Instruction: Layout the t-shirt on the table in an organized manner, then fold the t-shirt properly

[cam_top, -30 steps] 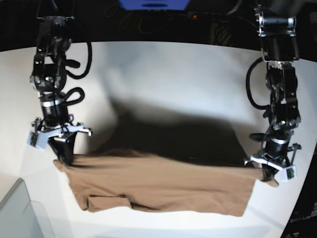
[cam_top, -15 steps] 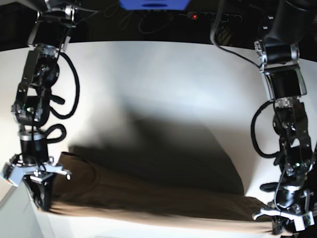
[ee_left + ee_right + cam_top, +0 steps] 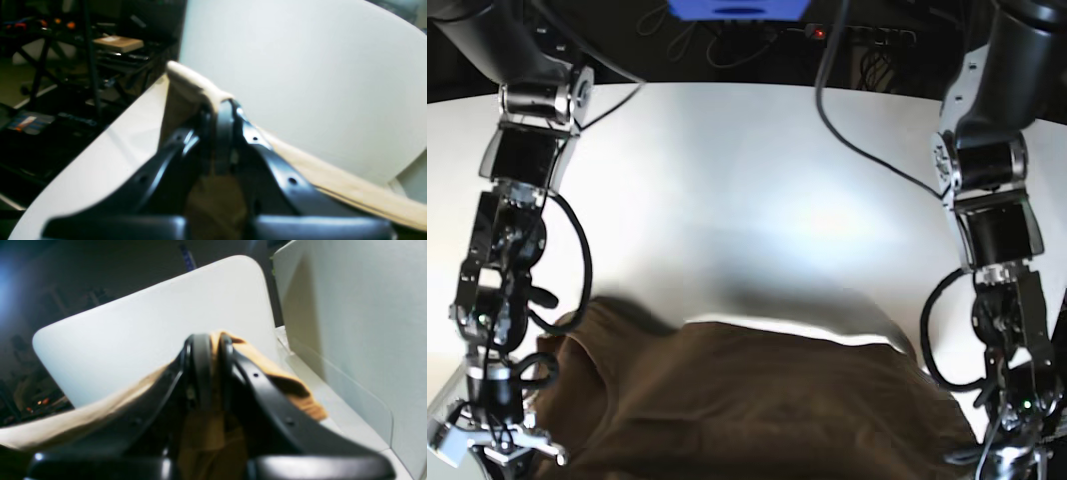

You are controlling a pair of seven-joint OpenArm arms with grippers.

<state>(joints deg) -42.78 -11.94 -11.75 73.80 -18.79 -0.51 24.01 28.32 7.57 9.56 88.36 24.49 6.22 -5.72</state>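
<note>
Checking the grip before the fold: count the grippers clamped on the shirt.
2. The left gripper pinches one edge of the shirt; the right gripper pinches the opposite edge. None hidden.

Soft brown cloth t-shirt (image 3: pixel 757 400); smooth matt table (image 3: pixel 757 170).

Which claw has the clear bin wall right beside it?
The right claw: its wrist view shows the bin wall just beside it. The left claw has only table and t-shirt nearby.

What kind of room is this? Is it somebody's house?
Probably a robot lab or workshop, not a house. Two black robot arms hold a brown t-shirt over a big white table, and dark equipment stands and shelves crowd the background.
</note>
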